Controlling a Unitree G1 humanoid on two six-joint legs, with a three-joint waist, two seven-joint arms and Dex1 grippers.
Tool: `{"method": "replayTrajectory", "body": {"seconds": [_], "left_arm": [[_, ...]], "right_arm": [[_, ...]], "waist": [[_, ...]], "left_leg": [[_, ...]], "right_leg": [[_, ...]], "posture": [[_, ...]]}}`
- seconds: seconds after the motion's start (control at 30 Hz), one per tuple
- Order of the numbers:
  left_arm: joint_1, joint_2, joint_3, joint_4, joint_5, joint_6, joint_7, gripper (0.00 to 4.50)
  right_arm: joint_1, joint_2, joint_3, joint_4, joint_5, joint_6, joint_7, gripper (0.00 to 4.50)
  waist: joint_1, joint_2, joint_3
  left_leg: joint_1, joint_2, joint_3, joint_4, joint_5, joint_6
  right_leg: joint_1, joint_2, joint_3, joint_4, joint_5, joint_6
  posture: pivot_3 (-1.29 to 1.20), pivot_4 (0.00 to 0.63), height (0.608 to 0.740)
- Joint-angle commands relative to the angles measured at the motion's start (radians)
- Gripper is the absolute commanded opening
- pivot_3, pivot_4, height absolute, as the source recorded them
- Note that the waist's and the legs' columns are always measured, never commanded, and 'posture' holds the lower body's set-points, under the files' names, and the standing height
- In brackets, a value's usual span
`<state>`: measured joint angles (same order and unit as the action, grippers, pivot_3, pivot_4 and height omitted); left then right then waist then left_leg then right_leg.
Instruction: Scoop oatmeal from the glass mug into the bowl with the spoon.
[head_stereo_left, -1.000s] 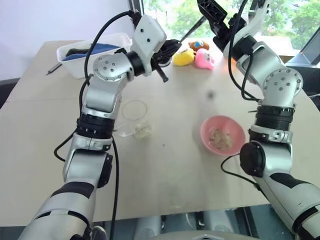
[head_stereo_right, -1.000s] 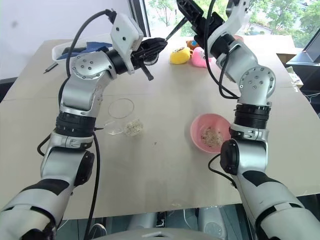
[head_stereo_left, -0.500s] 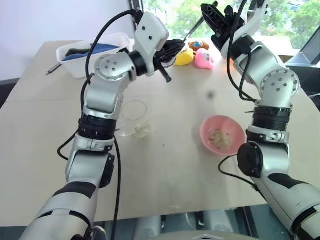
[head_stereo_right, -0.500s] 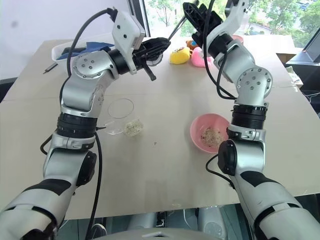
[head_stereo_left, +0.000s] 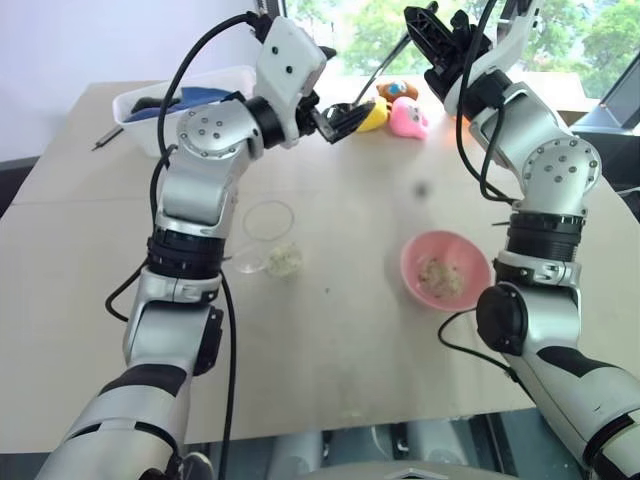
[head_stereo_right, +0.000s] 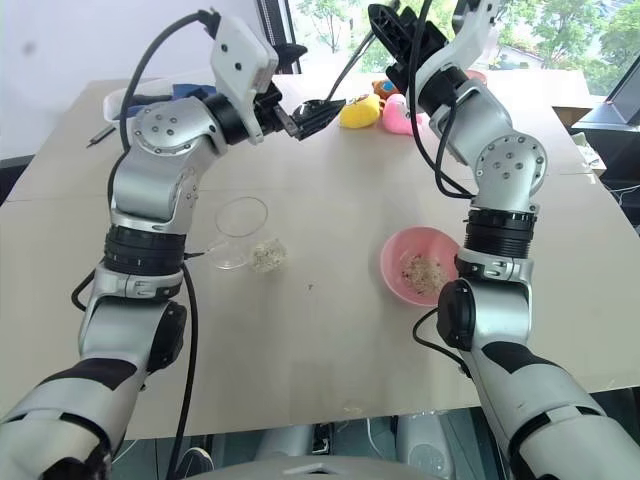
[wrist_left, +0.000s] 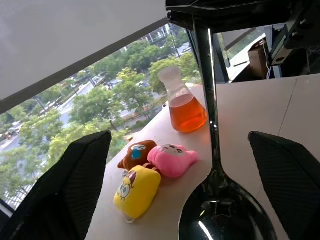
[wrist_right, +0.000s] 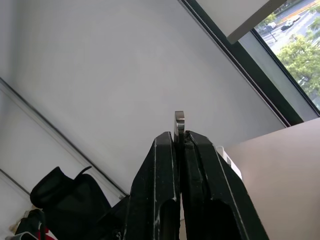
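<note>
At the far left of the counter (head_stereo_left: 330, 350) a white tray (head_stereo_left: 140, 125) holds dark and blue items, with a dark pen (head_stereo_left: 108, 138) lying just beside it. Nearer the front, the glass mug (head_stereo_left: 267, 222) stands upright, its mouth facing up, and a small clump of oatmeal (head_stereo_left: 284, 260) lies inside it, at the bottom.

Above and behind the mug, the left tool (head_stereo_right: 312, 116) is raised over the counter with its fingers (wrist_left: 65, 190) spread wide. The oval bowl of the spoon (wrist_left: 220, 210) sits in the gap between them, touching neither as far as the left wrist view shows. The spoon's long axis runs diagonally: the bowl end is low and toward the left, and the thin handle climbs up and to the right, toward the window.

The handle's upper end is pinched in the right tool (head_stereo_left: 425, 22), which is clenched on it high above the far side of the counter; in the right wrist view the metal tip (wrist_right: 179, 122) pokes out from between the pressed fingers.

Behind the spoon, on the counter's far edge, sit a yellow plush toy (head_stereo_left: 368, 116), a brown one (head_stereo_left: 398, 91) and a pink one (head_stereo_left: 409, 118), with a stoppered flask of orange liquid (wrist_left: 184, 102) beyond them.

To the right and nearer, the pink bowl (head_stereo_left: 445, 270) stands upright with some oatmeal in its bottom.
</note>
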<state>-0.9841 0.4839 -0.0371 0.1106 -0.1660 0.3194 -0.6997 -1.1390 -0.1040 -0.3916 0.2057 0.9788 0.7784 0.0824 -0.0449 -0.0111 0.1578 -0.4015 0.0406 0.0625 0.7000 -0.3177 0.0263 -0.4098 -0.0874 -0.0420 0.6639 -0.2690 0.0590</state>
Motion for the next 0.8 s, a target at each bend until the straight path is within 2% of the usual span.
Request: {"method": "replayTrajectory", "body": {"seconds": [0.03, 0.17, 0.33, 0.43, 0.5, 0.6, 0.8], "left_arm": [[-0.002, 0.024, 0.099, -0.096, -0.081, 0.016, 0.001, 4.40], [0.043, 0.065, 0.221, -0.204, -0.224, 0.124, -0.011, 4.40], [0.233, 0.153, 0.434, -0.389, -0.404, 0.321, 0.038, 4.40], [0.432, 0.181, 0.579, -0.518, -0.533, 0.406, 0.042, 4.40], [0.604, 0.185, 0.640, -0.615, -0.563, 0.421, 0.036, 4.40], [0.846, 0.148, 0.693, -0.757, -0.579, 0.405, 0.054, 4.40], [1.218, 0.041, 0.776, -0.872, -0.593, 0.285, 0.005, 4.40]], "right_arm": [[-0.047, -0.011, -0.012, -0.016, 0.013, -0.031, 0.010, 0.00], [-0.046, -0.019, -0.017, -0.016, 0.013, -0.035, 0.007, 0.00], [-0.033, -0.045, -0.026, -0.037, 0.021, -0.024, -0.005, 0.00], [-0.025, -0.059, -0.031, -0.045, 0.029, -0.013, -0.011, 0.00], [-0.018, -0.069, -0.034, -0.045, 0.033, -0.004, -0.011, 0.00], [-0.009, -0.079, -0.037, -0.034, 0.031, 0.004, -0.007, 0.00], [0.015, -0.074, -0.033, -0.027, 0.036, 0.024, -0.006, 0.00]], "waist": [[0.000, 0.000, 0.000], [-0.004, 0.000, 0.000], [-0.021, 0.001, 0.000], [-0.027, 0.001, 0.000], [-0.028, 0.001, 0.000], [-0.023, 0.001, 0.000], [-0.001, 0.001, 0.000]], "left_leg": [[0.000, 0.000, 0.000, 0.000, 0.000, 0.000], [0.000, 0.000, -0.001, 0.000, 0.000, 0.000], [0.000, 0.000, -0.005, 0.000, 0.000, 0.000], [0.001, 0.000, -0.005, -0.001, 0.000, 0.000], [0.001, 0.001, -0.005, -0.001, 0.000, 0.000], [0.002, 0.001, -0.005, -0.001, 0.000, 0.000], [0.003, 0.001, -0.004, 0.001, 0.000, -0.001]], "right_leg": [[0.000, 0.000, 0.000, 0.000, 0.000, 0.000], [0.000, 0.000, 0.000, 0.000, 0.000, 0.000], [0.000, 0.000, 0.001, 0.000, 0.000, 0.000], [0.000, -0.001, 0.002, 0.000, 0.000, 0.000], [0.000, 0.000, 0.002, 0.000, 0.000, 0.000], [0.000, 0.000, 0.003, 0.000, 0.000, 0.000], [0.000, -0.001, 0.005, 0.000, 0.000, 0.000]], "posture": [[0.00, 0.150, 0.740], [0.00, 0.150, 0.740], [0.00, 0.150, 0.740], [0.00, 0.150, 0.740], [0.00, 0.150, 0.740], [0.00, 0.150, 0.740], [0.00, 0.150, 0.740]]}}
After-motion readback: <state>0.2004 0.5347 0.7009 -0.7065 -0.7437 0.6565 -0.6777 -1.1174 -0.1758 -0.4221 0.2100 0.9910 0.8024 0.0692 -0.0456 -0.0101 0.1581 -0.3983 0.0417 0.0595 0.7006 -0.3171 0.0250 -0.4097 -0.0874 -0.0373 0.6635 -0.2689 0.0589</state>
